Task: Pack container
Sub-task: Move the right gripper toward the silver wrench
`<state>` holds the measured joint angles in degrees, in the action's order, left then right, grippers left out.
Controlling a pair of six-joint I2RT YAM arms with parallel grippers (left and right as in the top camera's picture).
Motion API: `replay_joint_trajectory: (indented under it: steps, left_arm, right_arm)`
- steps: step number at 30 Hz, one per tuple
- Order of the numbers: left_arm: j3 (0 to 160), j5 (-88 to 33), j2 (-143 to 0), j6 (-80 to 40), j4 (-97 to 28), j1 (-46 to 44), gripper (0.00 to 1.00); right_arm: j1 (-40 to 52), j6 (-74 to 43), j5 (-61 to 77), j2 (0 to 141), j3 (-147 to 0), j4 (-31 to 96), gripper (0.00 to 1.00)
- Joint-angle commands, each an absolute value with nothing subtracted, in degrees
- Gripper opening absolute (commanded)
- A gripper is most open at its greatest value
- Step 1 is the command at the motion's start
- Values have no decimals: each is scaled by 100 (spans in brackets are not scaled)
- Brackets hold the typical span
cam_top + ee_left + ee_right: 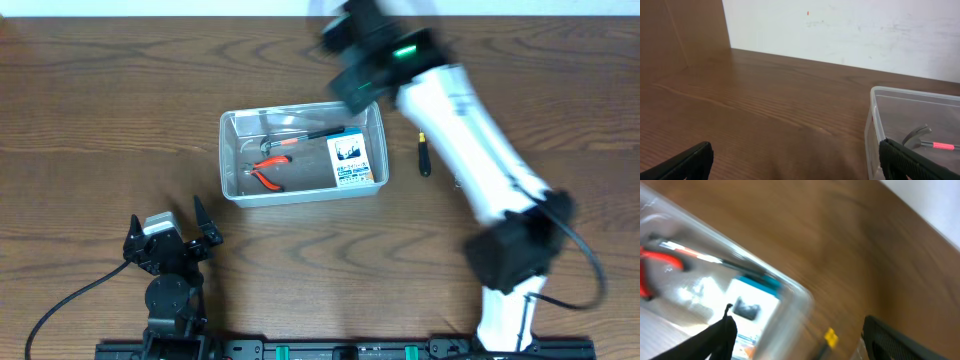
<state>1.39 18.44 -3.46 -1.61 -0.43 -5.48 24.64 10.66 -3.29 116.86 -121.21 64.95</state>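
The clear container [226, 160] sits on the desk [100, 120], holding red-handled pliers [268, 172] and a blue-and-white box [350, 160]. The right pincer [800, 335] hovers over its far right corner, spread and empty. The left pincer [168, 222] gapes wide, apart from it.

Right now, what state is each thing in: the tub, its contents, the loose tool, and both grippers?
container: upright, lidless, partly filled.
red-handled pliers: lying inside the container.
long-handled tool: lying inside, along the far wall.
blue-and-white box: flat inside, at the right end.
yellow-tipped tool: on the table, outside, right of the container.
left gripper: open, empty.
right gripper: open, empty, near the container's far right corner.
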Motion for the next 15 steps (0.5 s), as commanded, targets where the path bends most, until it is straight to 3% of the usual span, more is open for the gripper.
replay_joint_trajectory:
  steps: [1,8,15]
  left_arm:
    - [23,1955,-325,-152,-233,-565,98]
    - [23,1955,-325,-152,-233,-565,98]
    - [23,1955,-325,-152,-235,-565,98]
  right_arm:
    - [1509,-582,-353,11555,-12151,7078,80]
    - [250,-989,198,11778,-11452,7540,69]
    - [89,-832,340,11784,-10326,7061,66]
